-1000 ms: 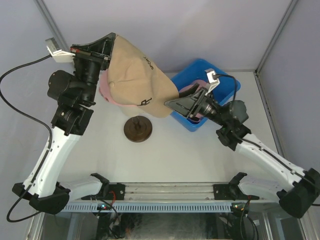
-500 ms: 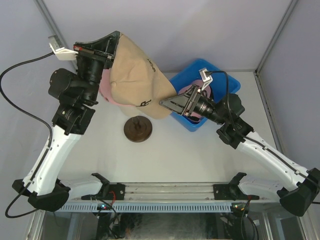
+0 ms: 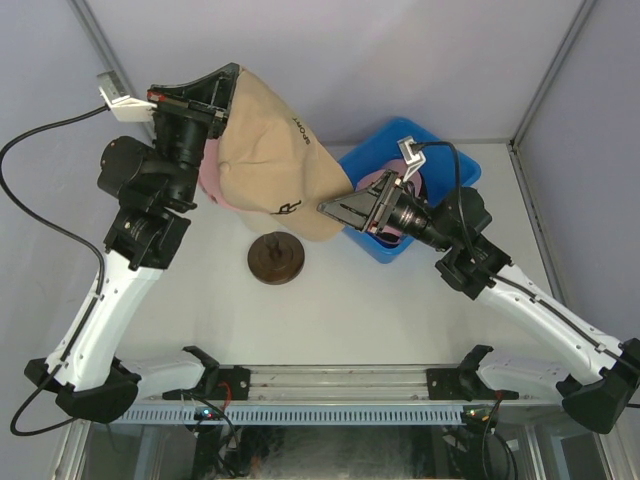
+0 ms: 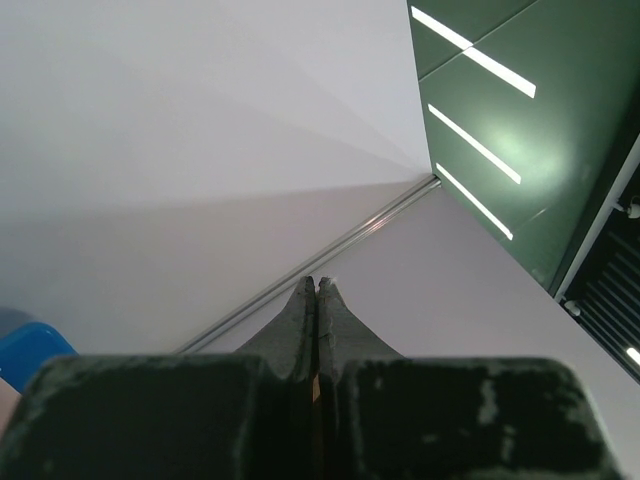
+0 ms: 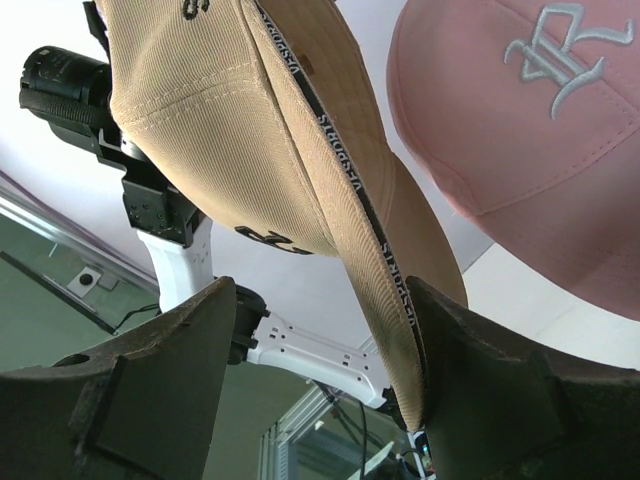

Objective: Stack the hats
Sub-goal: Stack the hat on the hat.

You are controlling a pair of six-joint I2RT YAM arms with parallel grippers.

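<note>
Left pincer (image 3: 226, 80) is clamped on the tan cap (image 3: 265, 160), held high at far left. Right pincer (image 3: 330, 207) stands apart, straddling its brim (image 5: 385, 250).

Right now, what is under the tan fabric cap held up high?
A pink fabric cap with a grey stitched logo sits under the tan fabric cap, with a round brown base lower down. Whatever the pink cap rests on is mostly covered.
</note>
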